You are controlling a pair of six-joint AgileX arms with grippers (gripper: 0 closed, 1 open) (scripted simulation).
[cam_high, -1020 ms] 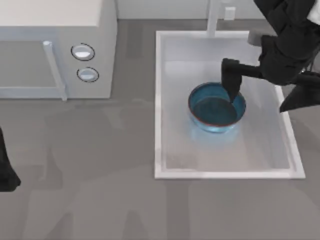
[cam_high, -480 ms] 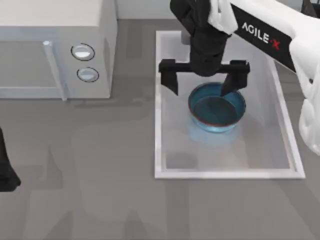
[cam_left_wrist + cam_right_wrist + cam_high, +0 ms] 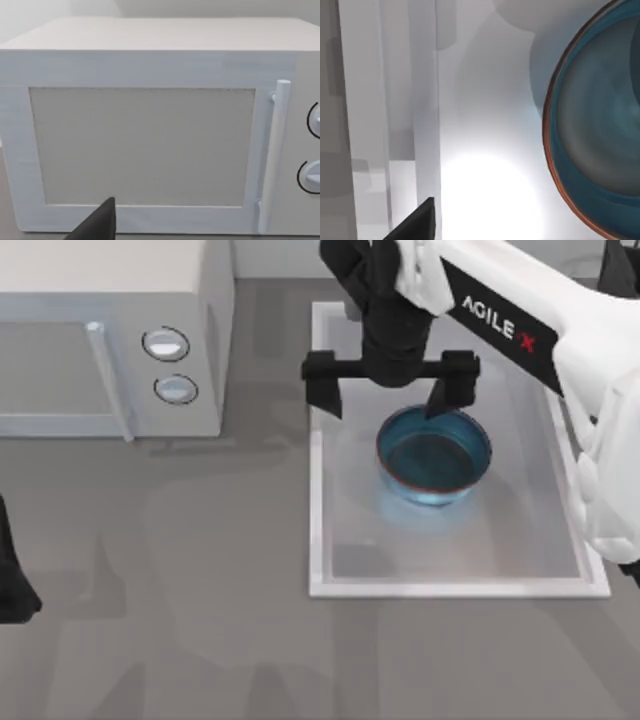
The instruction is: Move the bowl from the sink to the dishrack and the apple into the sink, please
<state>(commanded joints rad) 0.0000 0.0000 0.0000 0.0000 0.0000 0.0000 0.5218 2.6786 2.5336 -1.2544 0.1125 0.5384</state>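
- The sink (image 3: 330, 490), a white rectangular basin with a raised rim, is seen on the right half of the table (image 3: 200, 620) in the top view; its white faucet post (image 3: 428, 275) rises at the far rim.
- The bowl (image 3: 434, 455), deep blue with a thin red rim line, is seated upright on the basin floor, near the middle, apart from every wall.
- The right gripper (image 3: 390, 390) is held above the far-left part of the basin, its white arm marked AGILEX reaching in from the right edge of the top view.
- The fingers of the right gripper are spread wide apart: one dark fingertip (image 3: 325, 395) is placed over the left rim of the sink, the other (image 3: 447, 392) over the far edge of the bowl; whether that tip touches the bowl cannot be told. Nothing is gripped.
- In the right wrist view the bowl (image 3: 600, 130) is shown from above with its red rim line, beside the bright basin floor and the rim of the sink (image 3: 365, 125); one dark fingertip (image 3: 417, 222) of the right gripper is visible at the frame edge.
- The left arm is parked at the left edge of the table in the top view; whether its gripper is apart or together cannot be told.
- The microwave (image 3: 100, 340), white with two round knobs (image 3: 166, 344), is located at the far left of the table, well apart from the sink; in the left wrist view its door (image 3: 140, 145) and upright handle (image 3: 272, 155) are faced directly.
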